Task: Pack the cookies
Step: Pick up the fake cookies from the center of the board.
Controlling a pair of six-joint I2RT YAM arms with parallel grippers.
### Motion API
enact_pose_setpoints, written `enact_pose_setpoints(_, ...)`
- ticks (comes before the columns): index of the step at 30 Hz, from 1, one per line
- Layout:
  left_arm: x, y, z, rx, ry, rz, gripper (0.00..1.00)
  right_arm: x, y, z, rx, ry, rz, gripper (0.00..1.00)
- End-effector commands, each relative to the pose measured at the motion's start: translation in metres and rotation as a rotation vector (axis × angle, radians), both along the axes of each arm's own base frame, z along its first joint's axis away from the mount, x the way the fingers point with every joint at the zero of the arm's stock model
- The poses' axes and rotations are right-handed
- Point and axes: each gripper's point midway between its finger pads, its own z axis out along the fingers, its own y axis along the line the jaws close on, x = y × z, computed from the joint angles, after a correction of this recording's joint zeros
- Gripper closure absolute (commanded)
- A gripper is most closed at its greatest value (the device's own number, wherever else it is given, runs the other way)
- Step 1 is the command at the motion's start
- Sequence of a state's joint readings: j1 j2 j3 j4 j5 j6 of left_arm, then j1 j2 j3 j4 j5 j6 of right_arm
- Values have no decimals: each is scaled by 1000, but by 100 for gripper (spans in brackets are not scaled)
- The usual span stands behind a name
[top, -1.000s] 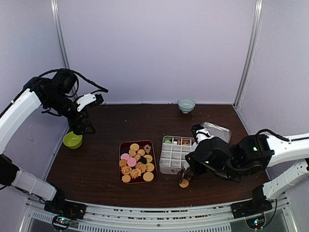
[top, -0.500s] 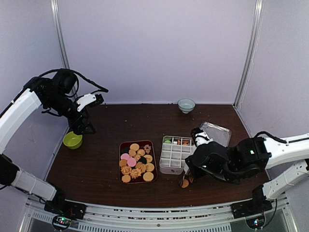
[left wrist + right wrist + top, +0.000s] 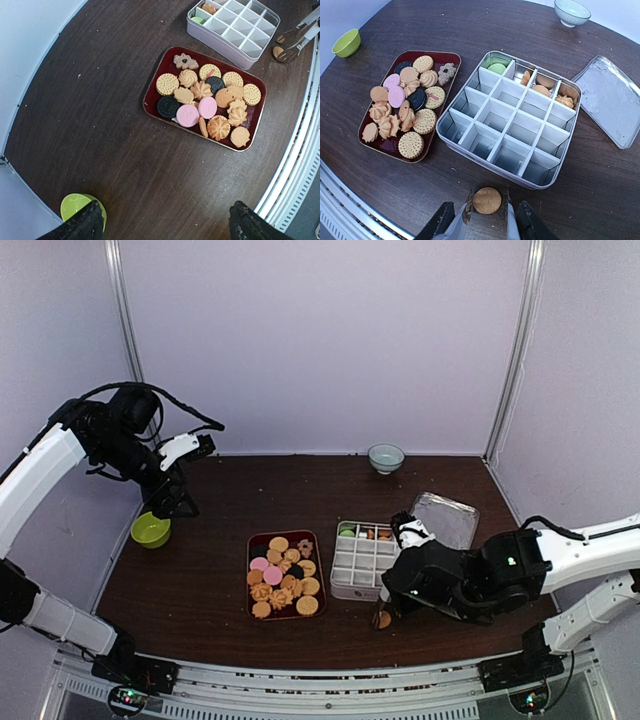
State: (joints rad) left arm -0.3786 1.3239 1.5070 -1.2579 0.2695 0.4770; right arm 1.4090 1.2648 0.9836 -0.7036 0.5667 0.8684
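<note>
Many cookies (image 3: 407,102) lie on a dark red tray (image 3: 251,575), also seen in the left wrist view (image 3: 252,120). A grey divided box (image 3: 512,117) stands to the tray's right; its far cells hold green cookies (image 3: 495,66) and a few golden ones (image 3: 545,82). My right gripper (image 3: 486,225) holds metal tongs (image 3: 506,215). The tongs stand open around a round golden cookie (image 3: 487,200) on the table, in front of the box's near wall; it also shows in the top view (image 3: 381,619). My left gripper (image 3: 165,227) is open and empty, high over the table's left side.
The box's lid (image 3: 447,520) lies flat at the right of the box. A green bowl (image 3: 150,530) sits at the left edge and a pale blue bowl (image 3: 386,457) at the back. The metal rail (image 3: 320,690) runs along the near edge.
My right arm has lowered a little, uncovering more of the lid. The cookie between the tongs stays near the same spot. The left arm has not moved.
</note>
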Motion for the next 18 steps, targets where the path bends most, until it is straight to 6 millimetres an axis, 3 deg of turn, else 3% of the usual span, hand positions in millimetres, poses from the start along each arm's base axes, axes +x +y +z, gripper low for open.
enact_pose_setpoints(1,0,-3,5,-28,1,-3,11,3,0,-3,8,-31,-22,59)
enact_pose_setpoints(11,0,-5,5,-33,12,-8,13,2,1,-14,27,-20,-23,60)
enact_pose_setpoints(18,0,-5,4,-33,18,-8,14,4,-1,-8,32,-34,-30,72)
